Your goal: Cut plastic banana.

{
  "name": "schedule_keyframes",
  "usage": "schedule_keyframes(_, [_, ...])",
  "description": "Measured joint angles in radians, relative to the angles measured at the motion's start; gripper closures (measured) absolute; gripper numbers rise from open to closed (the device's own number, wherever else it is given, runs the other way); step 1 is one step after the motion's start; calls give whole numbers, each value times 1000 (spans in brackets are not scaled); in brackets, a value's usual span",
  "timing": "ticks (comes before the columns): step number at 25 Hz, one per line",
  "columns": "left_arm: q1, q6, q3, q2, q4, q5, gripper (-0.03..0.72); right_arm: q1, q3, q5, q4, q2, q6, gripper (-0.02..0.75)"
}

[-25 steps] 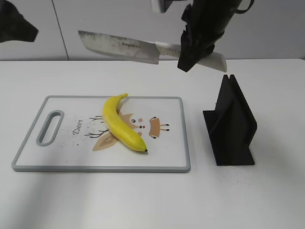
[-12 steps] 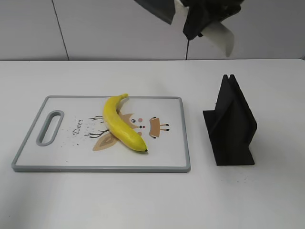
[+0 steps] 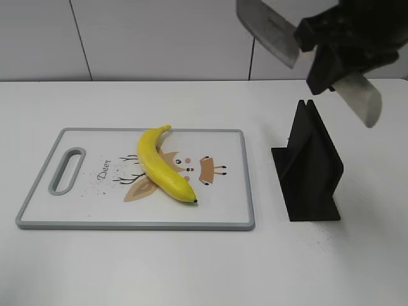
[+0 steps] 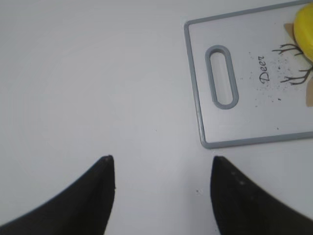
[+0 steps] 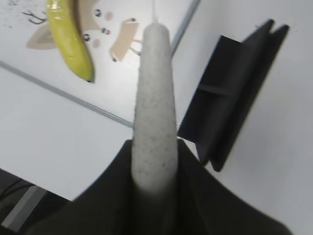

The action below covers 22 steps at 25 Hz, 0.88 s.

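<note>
The yellow plastic banana lies whole on the white cutting board, at its middle; it also shows in the right wrist view, and its edge in the left wrist view. My right gripper is shut on a knife by its pale handle. It holds the knife high at the upper right, above the black knife stand, with the blade pointing up and left. My left gripper is open and empty over bare table, left of the board. It is out of the exterior view.
The black knife stand also shows in the right wrist view, right of the board's edge. The board's handle slot is at its left end. A white wall stands behind the table.
My right gripper has carried the knife from above the board's far side to the right, over the stand, tilting it. The left arm has left the exterior view. The banana has not moved.
</note>
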Motion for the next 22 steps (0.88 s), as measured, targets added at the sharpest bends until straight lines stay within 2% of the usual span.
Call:
schedule_keyframes(7, [0,-2,188,-262,-18,7,99,-67,186,-51,-70,-133,171,562])
schedule_keyframes(15, [0,-3,336,-585,-26,33,99,-95,251,-89,-70,-143,233,562])
schedule_keyframes(22, [0,-4,403,-829,-34,79,99,-95,284,-128,-70,-106,245,562])
